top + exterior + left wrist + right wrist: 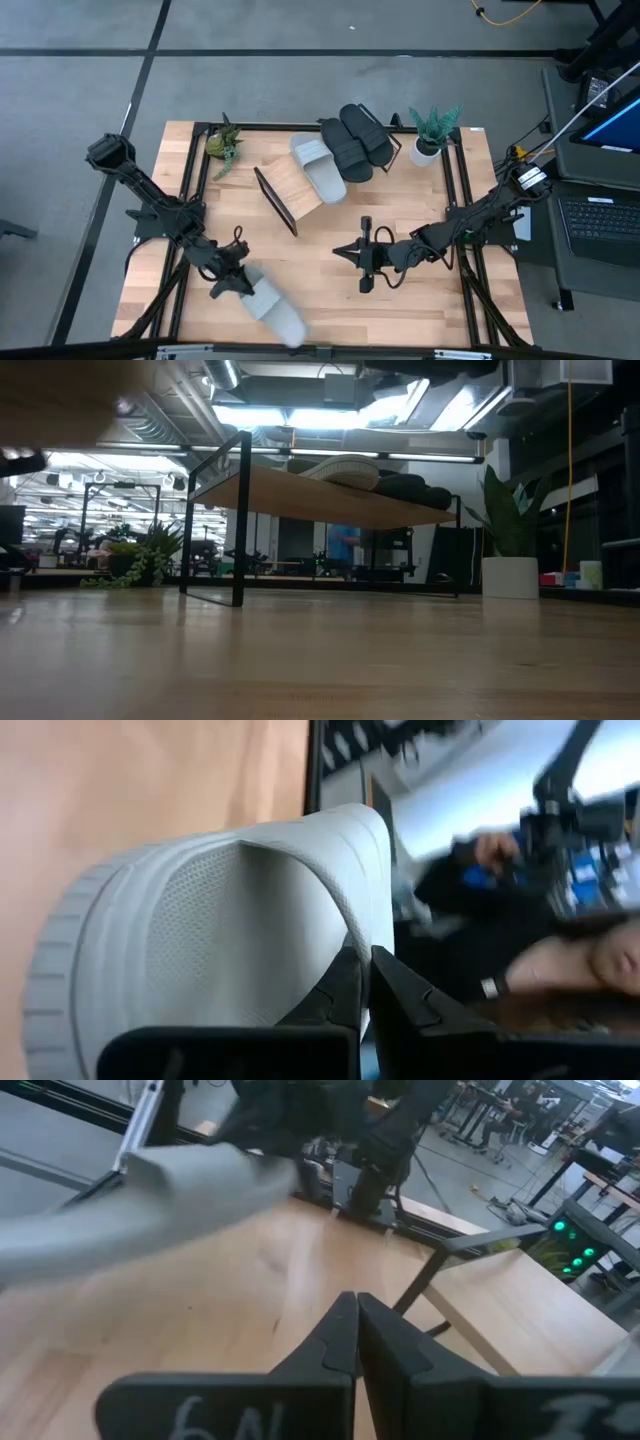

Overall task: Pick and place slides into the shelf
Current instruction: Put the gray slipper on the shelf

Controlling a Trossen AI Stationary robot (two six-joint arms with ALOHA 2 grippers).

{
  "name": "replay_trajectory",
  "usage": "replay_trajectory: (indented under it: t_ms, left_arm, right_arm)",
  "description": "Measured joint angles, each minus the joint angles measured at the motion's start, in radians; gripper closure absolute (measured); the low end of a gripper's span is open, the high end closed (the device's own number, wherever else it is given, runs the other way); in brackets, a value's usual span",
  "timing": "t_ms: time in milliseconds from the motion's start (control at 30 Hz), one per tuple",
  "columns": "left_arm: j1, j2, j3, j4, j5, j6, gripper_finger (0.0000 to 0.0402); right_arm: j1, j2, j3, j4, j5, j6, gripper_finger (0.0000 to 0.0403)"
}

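— Grey slide (210, 920) fills your left wrist view; your left gripper (228, 281) has its fingers clamped on the strap, near the tabletop's (420, 300) front edge.

— And the shelf (290, 190)?

— Well apart, already carrying one grey and two black slides. You hold only the thin strap edge, so a swing could twist it loose, I'd judge.

— Right gripper (362, 255)?

— Fingers together, idle mid-table. Pale wood surface, workshop behind.

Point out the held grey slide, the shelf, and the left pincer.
grey slide (272, 308): high view, on its footbed.
shelf (290, 185): high view, bare part of its wood board.
left pincer (238, 280): high view, between its fingertips, shut on the slide's strap.
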Motion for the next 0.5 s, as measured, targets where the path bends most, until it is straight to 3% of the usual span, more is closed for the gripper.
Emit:
replay_trajectory:
  t_ms: [200, 367, 500]
  left_arm:
    - [0.0, -0.025, 0.0, 0.007, -0.22, 0.02, 0.0401]
    - [0.003, -0.025, 0.0, 0.04, -0.331, -0.018, 0.0401]
    - [0.022, -0.025, 0.0, 0.038, -0.362, -0.027, 0.0401]
  right_arm:
    - [0.026, 0.0, 0.0, -0.001, -0.009, -0.028, 0.0389]
    - [0.045, 0.0, 0.049, -0.06, -0.083, -0.08, 0.0389]
    - [0.053, 0.001, 0.141, -0.241, -0.098, -0.109, 0.0389]
